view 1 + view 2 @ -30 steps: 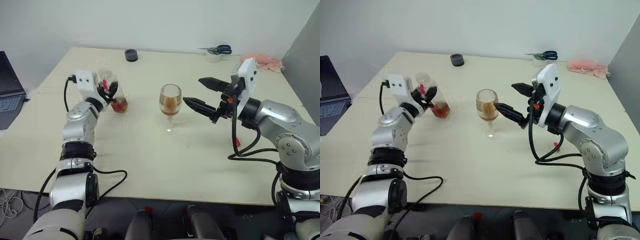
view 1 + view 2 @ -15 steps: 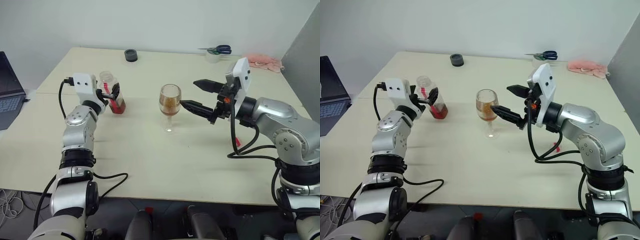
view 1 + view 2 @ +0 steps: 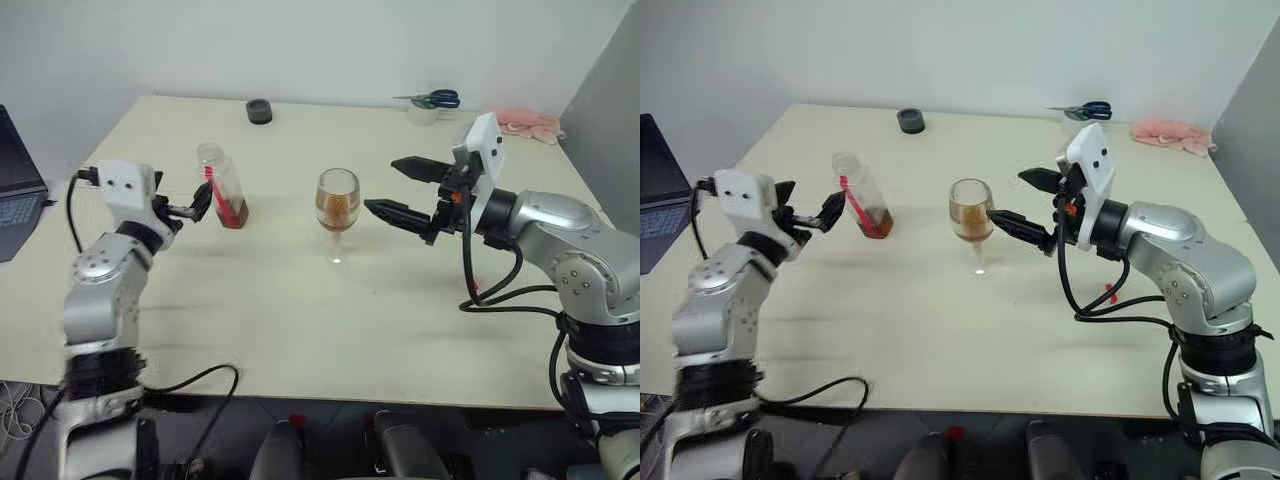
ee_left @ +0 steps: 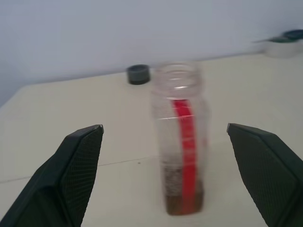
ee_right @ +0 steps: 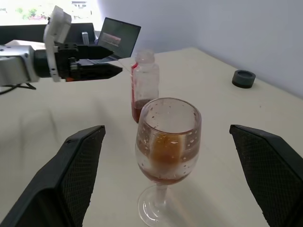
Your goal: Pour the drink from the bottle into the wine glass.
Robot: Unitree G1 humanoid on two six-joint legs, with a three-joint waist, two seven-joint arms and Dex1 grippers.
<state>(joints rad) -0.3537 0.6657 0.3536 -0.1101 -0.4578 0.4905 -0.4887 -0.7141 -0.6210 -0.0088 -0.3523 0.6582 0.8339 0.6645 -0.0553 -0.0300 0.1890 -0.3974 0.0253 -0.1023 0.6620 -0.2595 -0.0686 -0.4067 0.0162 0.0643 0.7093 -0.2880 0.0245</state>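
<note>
At the far left a laptop sits off the tabletop edge; no writing on it can be read. Next comes the left claw, released and spread wide, empty, just beside the bottle and apart from it. The bottle stands upright on the tabletop, uncapped, with only a little drink at its bottom; its red label stripe shows no legible text or brand. Near the middle stands the glass, upright, its bowl partly filled with the amber liquid — so the pour looks done, and the step in hand is judged to be clearing the arms away. To do it well, draw the left claw straight back from the bottle without brushing it. The right claw, also open and empty, sits just beside the glass bowl — it should back off sideways, clear of the thin stem. Behind lie a dark cap, scissors and a pink cloth.
</note>
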